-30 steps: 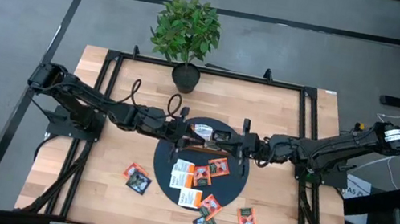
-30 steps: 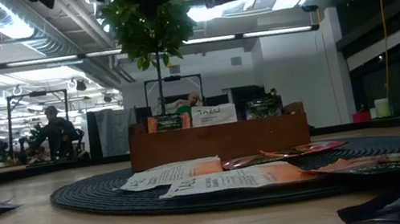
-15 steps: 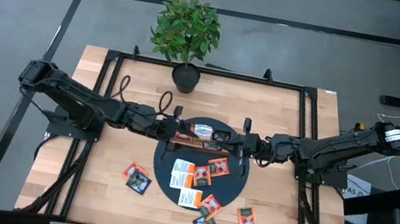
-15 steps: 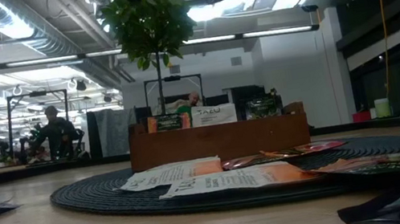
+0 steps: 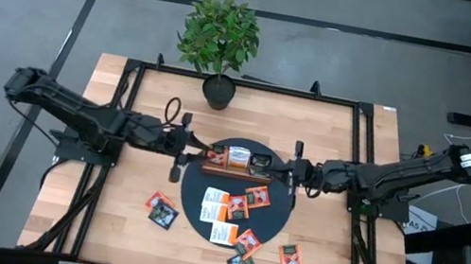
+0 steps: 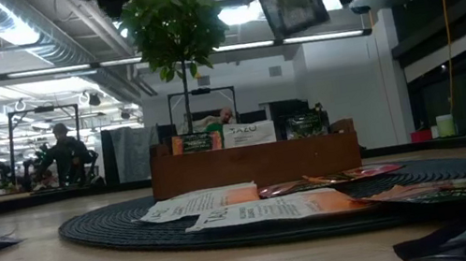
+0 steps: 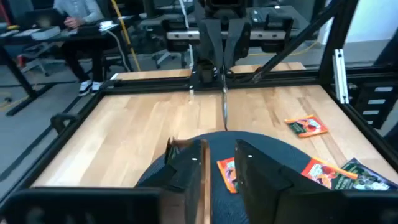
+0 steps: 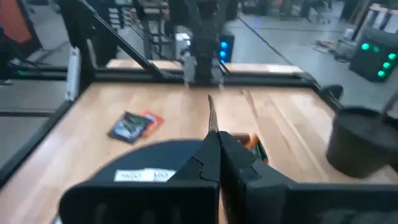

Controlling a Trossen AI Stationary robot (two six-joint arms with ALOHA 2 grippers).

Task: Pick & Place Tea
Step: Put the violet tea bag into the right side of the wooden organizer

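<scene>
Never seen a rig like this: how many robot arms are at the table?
2. The left arm comes in from the table's left side, the right arm from its right side, both ending beside the wooden tray. None looks hidden.

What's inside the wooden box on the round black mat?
The wooden tray holds standing tea sachets: orange, white and dark green. Its wall hides their lower parts and any more behind.
</scene>
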